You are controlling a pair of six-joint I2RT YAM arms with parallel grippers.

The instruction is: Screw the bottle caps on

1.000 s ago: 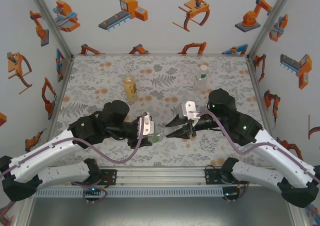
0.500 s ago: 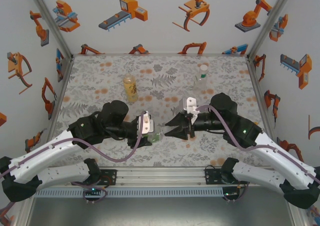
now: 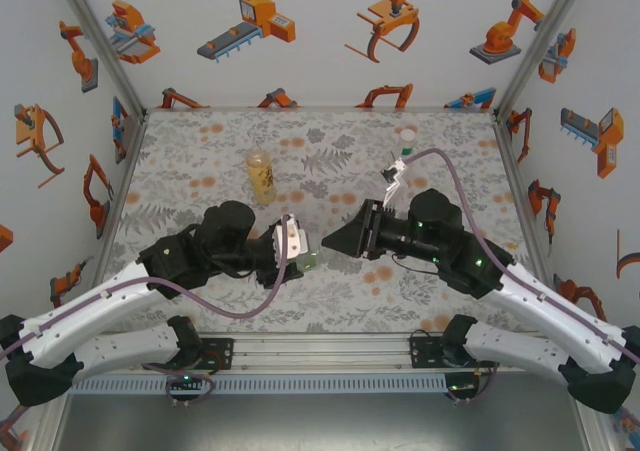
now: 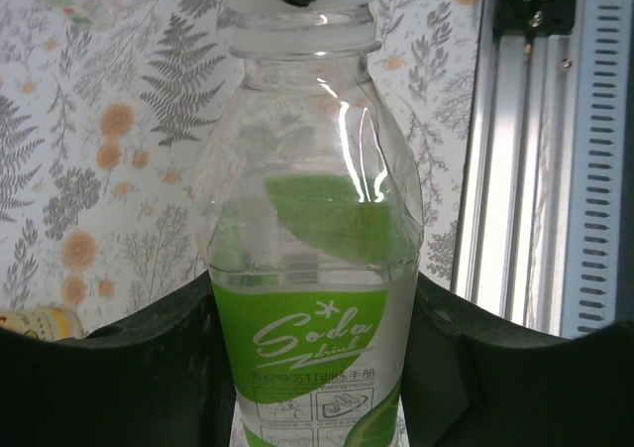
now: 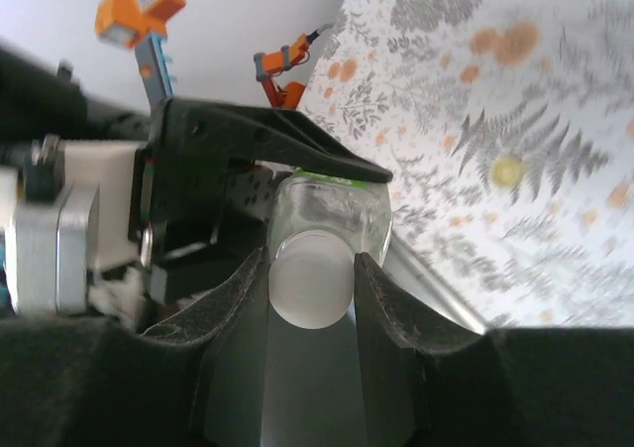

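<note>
Bottle [image 4: 312,219], clear, green label: lying sideways over the table's [image 3: 200,151] near middle, your left gripper [image 3: 300,254] clamped round its labelled body. Amber bottle [image 3: 260,174] stands upright farther back. Your right gripper [image 3: 332,243] meets the clear one's neck, fingers [image 5: 381,308] pinching the pale cap [image 5: 310,290] seated there.

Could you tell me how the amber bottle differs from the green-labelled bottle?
The amber bottle stands free on the table; the green-labelled bottle sits clamped in the left gripper, the right gripper on its cap. The amber bottle holds brownish drink; the green-labelled bottle looks clear.
</note>
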